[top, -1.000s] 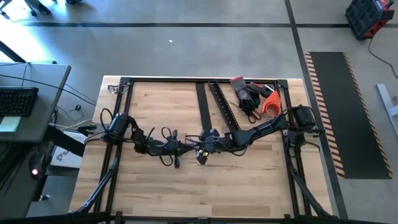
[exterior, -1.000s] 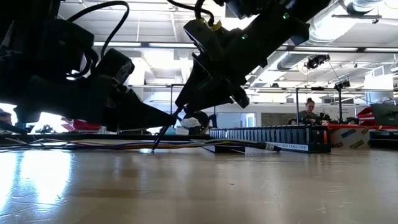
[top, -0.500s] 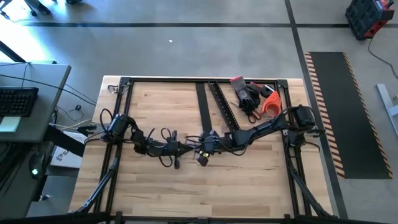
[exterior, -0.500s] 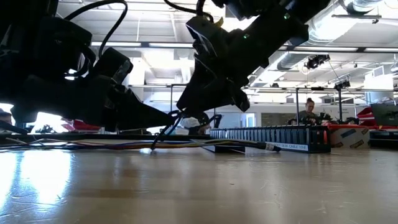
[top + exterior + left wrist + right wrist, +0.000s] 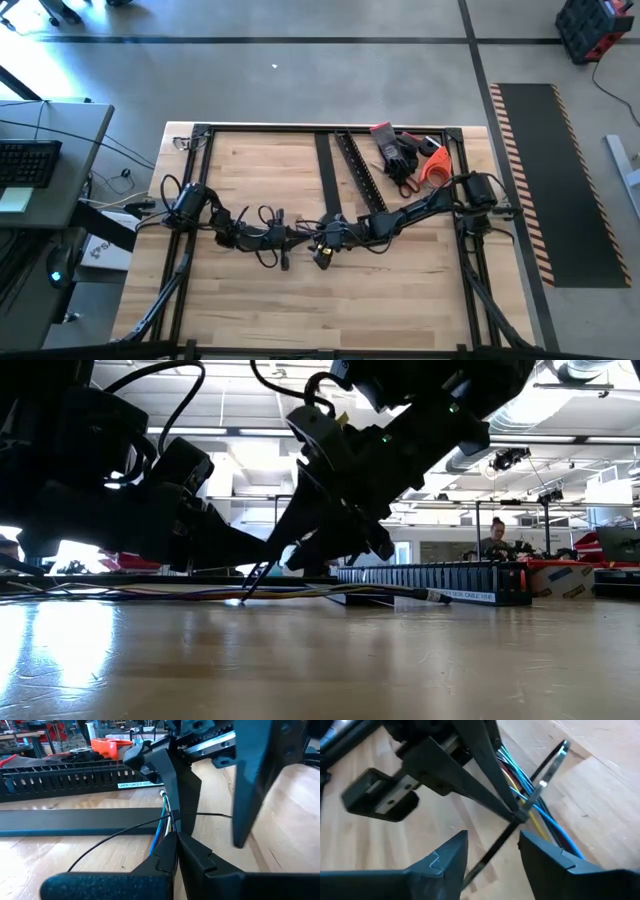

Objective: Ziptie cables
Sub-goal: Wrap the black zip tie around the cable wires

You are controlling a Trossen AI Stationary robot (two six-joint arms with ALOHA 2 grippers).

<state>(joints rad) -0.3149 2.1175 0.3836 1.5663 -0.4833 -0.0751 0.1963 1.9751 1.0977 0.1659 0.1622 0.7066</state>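
From above, the right gripper (image 5: 322,243) and left gripper (image 5: 292,238) met tip to tip over the middle of the wooden table (image 5: 400,290). The black slotted rails (image 5: 355,165) lay just beyond the right gripper. Gloves (image 5: 395,150) and an orange-handled tool (image 5: 434,165) sat farther off, well apart from both. The cables were too thin to make out here.

At table height, the cables (image 5: 180,595) ran as a flat, loose, many-coloured strand under both grippers. A stiff dark zip tie (image 5: 258,574) slanted down to them between the two sets of tips.

From the left wrist, the left gripper (image 5: 175,840) was pinched tight on the thin black zip tie, with the blue, white and yellowish wires behind its tips. A hair-thin black strand crossed just ahead. One matte, wedge-shaped right finger (image 5: 172,775) stood right behind the bundle.

From the right wrist, the right gripper (image 5: 492,852) stood parted, holding nothing. The flat ridged tie (image 5: 545,772) passed through the gap between its fingers, apparently touching neither. The tie's middle met the left tips at the bundle (image 5: 560,837).

I judged the task to be midway. The tie seemed set against the wires, but I could not tell whether it was looped or locked. Cinching it tight looked still to do.
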